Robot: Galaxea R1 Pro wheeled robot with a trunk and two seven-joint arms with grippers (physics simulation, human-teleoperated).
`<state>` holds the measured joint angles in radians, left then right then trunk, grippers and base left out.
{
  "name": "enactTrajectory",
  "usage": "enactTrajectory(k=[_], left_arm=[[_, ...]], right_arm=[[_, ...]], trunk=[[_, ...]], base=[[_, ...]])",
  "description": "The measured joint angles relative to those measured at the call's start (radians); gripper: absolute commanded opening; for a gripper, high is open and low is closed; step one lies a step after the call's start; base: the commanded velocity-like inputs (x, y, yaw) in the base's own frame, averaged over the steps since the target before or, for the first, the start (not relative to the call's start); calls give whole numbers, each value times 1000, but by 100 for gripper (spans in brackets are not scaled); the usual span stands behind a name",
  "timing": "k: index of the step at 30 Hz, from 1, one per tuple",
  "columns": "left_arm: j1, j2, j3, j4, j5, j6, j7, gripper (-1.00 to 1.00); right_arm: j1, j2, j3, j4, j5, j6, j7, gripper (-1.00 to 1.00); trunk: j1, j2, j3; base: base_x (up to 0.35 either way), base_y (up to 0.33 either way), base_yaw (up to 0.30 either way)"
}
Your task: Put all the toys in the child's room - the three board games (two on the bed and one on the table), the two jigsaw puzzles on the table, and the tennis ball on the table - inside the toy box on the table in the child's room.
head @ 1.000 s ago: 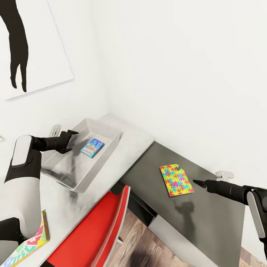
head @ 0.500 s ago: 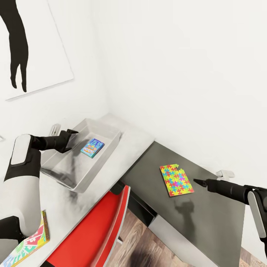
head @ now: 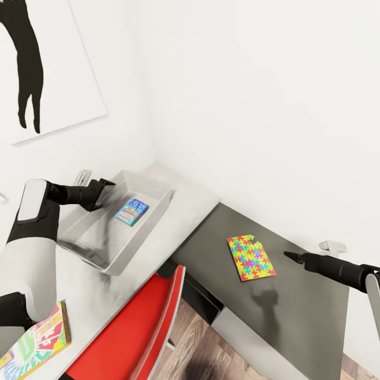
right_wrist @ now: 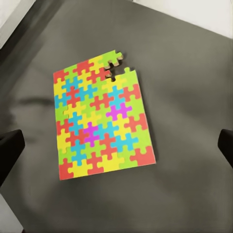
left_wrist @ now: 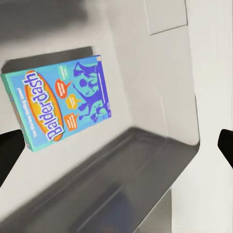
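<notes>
Two pincers (head: 105, 184) (head: 287, 255), one puzzle (head: 250, 257), two games (head: 131, 211) (head: 37, 343)

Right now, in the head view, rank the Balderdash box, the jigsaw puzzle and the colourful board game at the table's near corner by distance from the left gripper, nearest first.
1. Balderdash box, inside the toy box, just beside the left gripper.
2. Colourful board game, at the near corner of the pale table.
3. Jigsaw puzzle, across on the dark table.

Blue Balderdash board game (head: 131, 211) lies flat inside grey toy box (head: 156, 211); colourful jigsaw puzzle (head: 251, 257) flat on dark table (head: 306, 311).
</notes>
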<state>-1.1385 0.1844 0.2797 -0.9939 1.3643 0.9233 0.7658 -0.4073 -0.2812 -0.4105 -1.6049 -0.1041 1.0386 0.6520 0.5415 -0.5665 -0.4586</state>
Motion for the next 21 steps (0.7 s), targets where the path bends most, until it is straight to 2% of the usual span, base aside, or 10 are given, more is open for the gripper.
enactTrajectory(k=[7, 8, 9, 21], left_arm=[[-39, 0, -4, 6, -1, 6, 1, 100], [-91, 0, -4, 6, 1, 5, 1, 100], [-96, 0, -5, 7, -1, 6, 1, 100], [-79, -5, -6, 8, -2, 9, -1, 100]], right_arm=[[1, 3, -5, -3, -2, 0, 0, 100], [1, 3, -5, -3, -2, 0, 0, 100], [1, 3, -6, -2, -3, 0, 0, 100], [2, 5, -7, 0, -3, 0, -1, 100]], trunk=[[0, 0, 2], [0, 0, 2], [0, 0, 2], [0, 0, 4]], base=[[0, 0, 0], [0, 0, 0], [0, 0, 0], [0, 0, -9]])
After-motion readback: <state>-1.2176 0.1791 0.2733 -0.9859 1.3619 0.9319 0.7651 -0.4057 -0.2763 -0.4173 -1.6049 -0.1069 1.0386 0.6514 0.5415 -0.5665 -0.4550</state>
